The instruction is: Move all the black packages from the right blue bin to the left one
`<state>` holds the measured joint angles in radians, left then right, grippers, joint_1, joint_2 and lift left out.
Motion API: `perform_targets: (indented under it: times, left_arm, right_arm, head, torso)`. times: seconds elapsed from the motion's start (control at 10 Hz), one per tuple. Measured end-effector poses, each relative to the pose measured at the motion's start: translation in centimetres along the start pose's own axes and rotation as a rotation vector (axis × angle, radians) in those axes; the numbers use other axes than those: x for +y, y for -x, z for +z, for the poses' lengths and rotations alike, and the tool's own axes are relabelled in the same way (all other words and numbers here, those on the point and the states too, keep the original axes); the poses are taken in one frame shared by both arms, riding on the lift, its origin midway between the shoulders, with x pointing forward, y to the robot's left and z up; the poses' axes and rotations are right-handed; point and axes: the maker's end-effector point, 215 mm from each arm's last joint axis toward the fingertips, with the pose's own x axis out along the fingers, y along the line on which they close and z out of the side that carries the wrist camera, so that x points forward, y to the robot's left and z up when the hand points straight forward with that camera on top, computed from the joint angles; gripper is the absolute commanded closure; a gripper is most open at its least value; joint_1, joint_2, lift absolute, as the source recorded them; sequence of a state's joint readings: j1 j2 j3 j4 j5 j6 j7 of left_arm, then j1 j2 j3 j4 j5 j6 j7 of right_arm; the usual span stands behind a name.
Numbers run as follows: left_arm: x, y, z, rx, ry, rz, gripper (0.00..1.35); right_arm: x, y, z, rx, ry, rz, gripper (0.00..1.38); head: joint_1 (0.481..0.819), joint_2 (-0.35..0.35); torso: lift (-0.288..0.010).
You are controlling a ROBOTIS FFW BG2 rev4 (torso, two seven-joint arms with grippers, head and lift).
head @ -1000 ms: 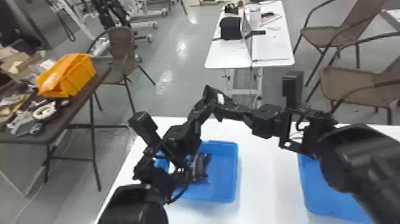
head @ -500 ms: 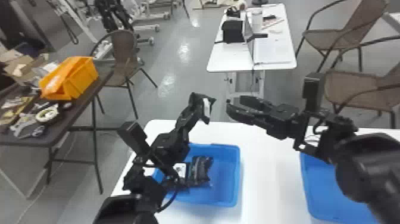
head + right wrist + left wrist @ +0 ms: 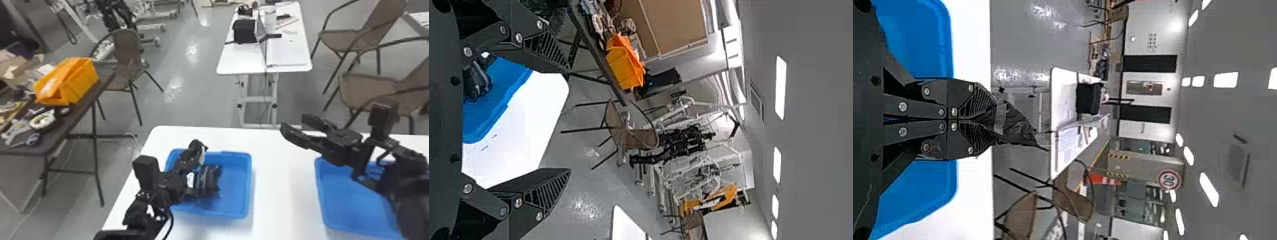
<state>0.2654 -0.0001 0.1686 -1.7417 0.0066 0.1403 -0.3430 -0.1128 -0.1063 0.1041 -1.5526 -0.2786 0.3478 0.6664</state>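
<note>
Left wrist view: black package (image 3: 1018,127) pinched in left gripper (image 3: 994,120)

Handling: likely light, soft film, glossy and a bit slippery; looks crumpled, would bend rather than break. Contents can't tell. Fingers nip one end, free part sticks out past the tips. Grip OK for a drop; mid-body would probably sag less. Edge grip could slip if swung fast.

Orientation: long axis roughly in line with the fingers, free end narrowing to a point, aimed away from the wrist. Head view: it slants toward the far side, over the left bin (image 3: 247,188). More black packages (image 3: 209,180) lie in that bin, beside the gripper; exact count can't tell.

Right gripper (image 3: 292,122): fingers wide apart, nothing between them, near the far-left corner of the right bin (image 3: 319,188).

Next, judged: lower a little, aim inside the rim, let go.
</note>
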Motion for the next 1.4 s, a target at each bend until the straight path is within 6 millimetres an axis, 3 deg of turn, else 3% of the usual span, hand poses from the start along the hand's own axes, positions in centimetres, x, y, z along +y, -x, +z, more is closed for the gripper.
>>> perform_targets:
  times: [0.1,0.2,0.3,0.4,0.6,0.9,1.1,1.4]
  left_arm:
    - [-0.2,0.1,-1.4,0.03,-0.009,-0.007,0.77]
    - [0.2,0.4,-1.7,0.027,0.005,-0.001,0.25]
    - [1.0,0.8,-1.3,0.008,0.014,0.013,0.04]
    - [1.8,1.1,-0.7,-0.016,0.01,0.028,0.13]
    - [2.6,1.6,1.1,-0.072,0.016,0.044,0.2]
    - [2.8,2.0,3.1,-0.124,0.035,0.045,0.21]
    - [2.6,2.0,3.4,-0.13,0.043,0.042,0.21]
    - [2.6,2.2,3.6,-0.139,0.048,0.043,0.21]
  right_arm:
    - [-0.7,0.8,-0.4,0.004,-0.006,-0.018,0.36]
    - [-1.4,1.3,-0.6,0.016,0.0,-0.039,0.36]
    - [-2.6,2.0,-0.6,0.05,0.032,-0.083,0.35]
    - [-4.3,3.4,-0.6,0.085,0.079,-0.153,0.35]
    - [-8.8,8.1,-2.3,0.14,0.075,-0.34,0.36]
    - [-14.2,17.3,-8.1,0.263,0.022,-0.581,0.36]
    - [-16.0,21.4,-11.8,0.335,-0.008,-0.675,0.36]
    - [-18.1,25.4,-16.7,0.405,-0.054,-0.777,0.36]
  head:
    - [0.695,0.187]
    - [0.695,0.184]
    - [0.695,0.18]
    - [0.695,0.17]
    - [0.695,0.115]
    - [0.695,0.02]
    - [0.695,-0.024]
    - [0.695,-0.077]
  torso:
    - [0.0]
    - [0.0]
    - [0.0]
    - [0.0]
    - [0.0]
    - [0.0]
    - [0.0]
    - [0.0]
